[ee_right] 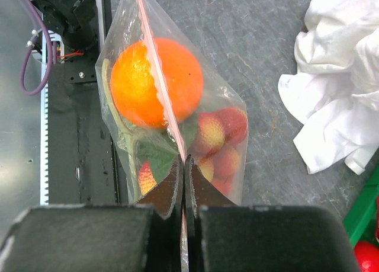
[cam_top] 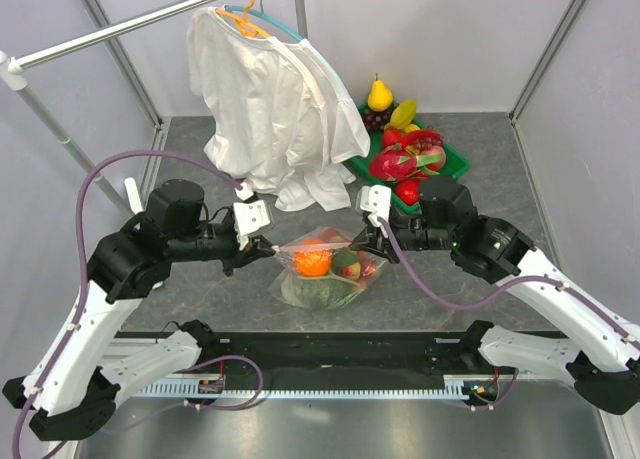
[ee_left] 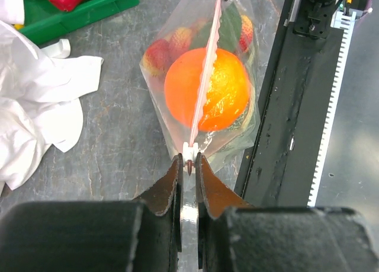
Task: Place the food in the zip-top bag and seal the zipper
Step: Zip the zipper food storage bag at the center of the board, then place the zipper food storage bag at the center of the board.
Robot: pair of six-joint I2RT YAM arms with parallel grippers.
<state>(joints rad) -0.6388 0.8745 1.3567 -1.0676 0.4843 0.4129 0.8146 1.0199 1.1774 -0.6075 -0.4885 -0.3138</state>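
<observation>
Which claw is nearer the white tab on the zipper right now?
Left. The left claw pinches the zipper right at the white tab. The right claw is shut on the zipper's opposite end, across the mouth of the bag.

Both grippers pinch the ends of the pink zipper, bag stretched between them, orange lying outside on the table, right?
No. The orange is inside the zip-top bag, behind the zipper, as the left wrist view shows. The left gripper and right gripper do pinch the zipper's ends, bag stretched between them.
</observation>
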